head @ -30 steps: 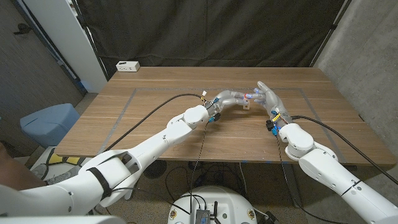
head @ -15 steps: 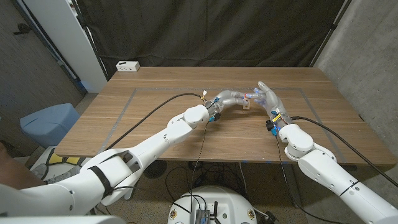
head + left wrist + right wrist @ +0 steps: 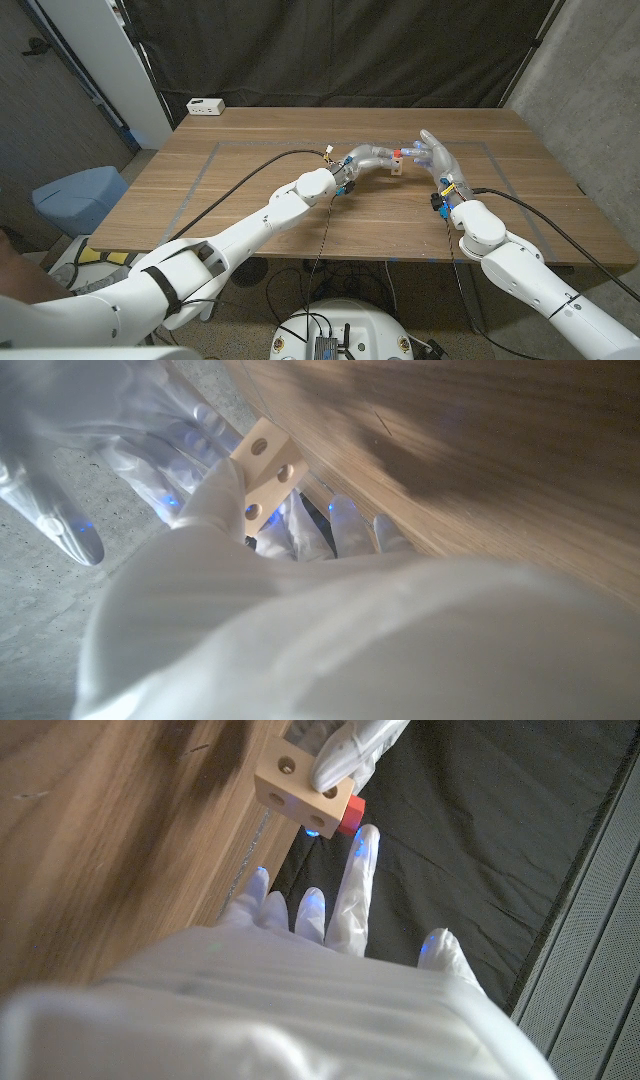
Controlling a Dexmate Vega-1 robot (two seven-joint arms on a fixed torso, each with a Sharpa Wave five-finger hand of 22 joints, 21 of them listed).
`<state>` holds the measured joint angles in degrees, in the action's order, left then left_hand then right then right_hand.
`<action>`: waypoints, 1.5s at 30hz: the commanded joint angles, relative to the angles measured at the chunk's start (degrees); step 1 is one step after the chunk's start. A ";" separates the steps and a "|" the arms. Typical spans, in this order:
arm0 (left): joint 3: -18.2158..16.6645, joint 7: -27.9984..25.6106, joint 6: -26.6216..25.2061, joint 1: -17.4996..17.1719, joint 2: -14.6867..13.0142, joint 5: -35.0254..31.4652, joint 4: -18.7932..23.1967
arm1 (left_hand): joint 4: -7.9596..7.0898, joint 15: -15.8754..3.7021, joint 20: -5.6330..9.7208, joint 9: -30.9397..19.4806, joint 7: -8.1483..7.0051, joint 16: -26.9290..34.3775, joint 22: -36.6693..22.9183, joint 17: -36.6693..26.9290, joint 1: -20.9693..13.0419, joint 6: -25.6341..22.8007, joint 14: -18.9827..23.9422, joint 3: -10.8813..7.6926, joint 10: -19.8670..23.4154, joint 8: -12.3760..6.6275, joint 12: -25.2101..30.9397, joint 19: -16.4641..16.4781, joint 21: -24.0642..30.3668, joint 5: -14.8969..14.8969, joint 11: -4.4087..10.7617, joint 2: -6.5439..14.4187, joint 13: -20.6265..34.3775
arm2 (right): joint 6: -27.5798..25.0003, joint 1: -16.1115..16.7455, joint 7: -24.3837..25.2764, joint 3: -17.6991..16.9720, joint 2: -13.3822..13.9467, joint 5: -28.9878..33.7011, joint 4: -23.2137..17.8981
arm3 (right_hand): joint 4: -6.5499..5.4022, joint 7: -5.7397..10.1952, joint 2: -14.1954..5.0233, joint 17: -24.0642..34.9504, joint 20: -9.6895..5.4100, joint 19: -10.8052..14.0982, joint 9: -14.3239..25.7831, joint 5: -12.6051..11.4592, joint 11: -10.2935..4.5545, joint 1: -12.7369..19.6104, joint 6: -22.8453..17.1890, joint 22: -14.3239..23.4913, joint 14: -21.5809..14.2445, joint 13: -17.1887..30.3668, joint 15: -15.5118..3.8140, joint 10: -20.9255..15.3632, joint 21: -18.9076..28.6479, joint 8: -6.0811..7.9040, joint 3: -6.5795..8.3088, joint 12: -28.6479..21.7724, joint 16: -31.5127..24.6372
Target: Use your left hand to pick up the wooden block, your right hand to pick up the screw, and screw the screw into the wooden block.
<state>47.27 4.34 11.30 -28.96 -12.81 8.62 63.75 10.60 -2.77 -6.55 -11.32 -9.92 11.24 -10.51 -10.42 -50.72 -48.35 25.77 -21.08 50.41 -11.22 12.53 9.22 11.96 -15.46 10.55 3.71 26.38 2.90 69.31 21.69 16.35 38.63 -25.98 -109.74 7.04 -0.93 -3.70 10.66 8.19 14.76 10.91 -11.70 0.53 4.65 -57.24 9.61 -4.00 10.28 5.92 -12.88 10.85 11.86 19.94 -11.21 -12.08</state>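
Observation:
My left hand (image 3: 372, 157) grips the pale wooden block (image 3: 397, 168) above the table's middle. In the left wrist view the block (image 3: 266, 466) shows its round holes between my fingers (image 3: 215, 495). A red screw (image 3: 397, 153) sticks out of the block's top; the right wrist view shows its red head (image 3: 350, 814) behind the block (image 3: 298, 788). My right hand (image 3: 436, 156) stands just right of the block with its fingers apart. One fingertip (image 3: 364, 842) reaches close to the screw head, while the thumb stays well away. Whether that fingertip touches the screw is unclear.
A white power strip (image 3: 207, 106) lies at the table's far left corner. Taped lines mark a rectangle on the wooden table (image 3: 250, 195). A blue bin (image 3: 78, 196) stands on the floor beside the table's left edge.
My right hand has drawn back slightly to the right and uncovered the red screw head. The left hand and the block have stayed in place.

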 commanded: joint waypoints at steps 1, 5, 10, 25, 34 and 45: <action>-0.05 -0.39 -0.30 -0.55 -0.64 -0.33 1.49 | -1.57 -0.89 0.38 -0.08 2.41 0.09 -0.31 -0.03 0.38 -3.68 0.35 -2.00 1.17 -0.45 1.04 0.23 0.37 -0.31 0.58 0.93 2.04 | -0.30 0.08 0.92 -0.26 -0.23 0.94 -0.26 | 0.03 0.24 0.13 0.15 -0.05 0.51 0.14 -0.25 0.11 0.86 1.92 0.10 -0.10 0.13 0.51 0.64 0.27 -0.72 0.40 0.35 0.18; -0.09 -0.32 -0.40 -0.70 -0.81 -0.28 1.86 | -1.57 -0.93 0.38 -0.08 2.43 0.09 -0.31 -0.04 0.36 -3.68 0.33 -2.01 1.20 -0.45 1.05 0.25 0.37 -0.31 0.62 0.96 2.03 | -0.29 -0.12 0.72 -0.18 -0.34 0.95 -0.12 | 0.03 0.54 0.22 0.18 0.11 0.10 0.19 -0.22 -0.15 0.81 3.40 0.11 0.29 0.16 0.72 1.54 0.06 -1.17 0.37 0.66 0.41; -0.12 -0.49 -0.43 -0.76 -1.02 -0.49 2.31 | -1.58 -0.88 0.35 -0.08 2.41 0.08 -0.31 -0.04 0.37 -3.67 0.30 -2.02 1.14 -0.44 1.04 0.26 0.38 -0.32 0.59 0.99 2.05 | -0.26 -0.32 0.33 -0.07 -0.38 0.86 0.13 | -0.02 0.76 0.35 0.24 0.35 -0.29 0.24 -0.18 -0.12 0.69 5.34 0.11 1.00 0.18 1.08 3.06 -0.10 -1.59 0.31 1.02 0.72; -0.17 -0.63 -0.64 -1.15 -1.38 -0.63 3.20 | -1.59 -0.85 0.34 -0.08 2.35 0.10 -0.31 -0.05 0.39 -3.70 0.29 -1.97 1.11 -0.45 1.00 0.18 0.35 -0.30 0.61 0.97 2.01 | 0.37 -0.62 -1.40 0.19 -0.31 -0.01 1.03 | -0.25 2.02 0.80 0.41 0.44 -2.48 0.29 -0.11 -1.24 0.05 11.89 0.10 4.15 0.19 1.47 7.62 -0.52 -2.10 -0.05 1.32 1.45; -0.29 -0.96 -1.12 -1.63 -1.79 -0.70 4.20 | -1.62 -0.89 0.28 -0.09 2.50 0.11 -0.31 -0.05 0.41 -3.80 0.35 -2.00 1.12 -0.50 1.02 0.18 0.35 -0.30 0.56 1.01 2.03 | 0.37 -1.57 -3.04 0.95 -0.14 -0.60 1.80 | -0.52 2.20 1.02 0.51 0.52 -3.56 0.29 -0.10 -0.92 -0.53 14.77 0.11 5.69 0.19 1.68 9.75 -0.59 -2.12 -0.35 1.39 1.57; -0.39 -1.10 -1.22 -1.93 -2.00 -0.66 4.66 | -1.63 -0.99 0.29 -0.08 2.39 0.09 -0.31 -0.04 0.47 -3.82 0.35 -2.03 1.16 -0.50 1.05 0.17 0.35 -0.31 0.62 0.98 2.04 | -0.17 -2.15 -4.15 1.61 0.27 -1.31 2.01 | -0.78 2.66 1.07 0.59 1.02 -4.98 0.27 -0.12 -1.00 -0.98 16.18 0.11 6.70 0.18 1.76 11.04 -0.84 -1.94 -0.54 1.31 1.56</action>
<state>47.00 3.44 10.34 -30.56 -14.55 7.99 67.80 10.60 -2.77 -6.55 -11.31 -9.92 11.24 -10.51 -10.42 -50.72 -48.35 25.77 -21.08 50.40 -11.22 12.53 9.22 11.96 -15.42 10.56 3.72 26.38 3.21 67.81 18.66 17.28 38.55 -26.65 -108.15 6.55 1.74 -2.64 11.08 8.94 10.29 11.08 -11.70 -0.32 4.01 -41.31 9.61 2.29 10.26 7.46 -2.21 10.14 9.71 19.45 -9.93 -10.58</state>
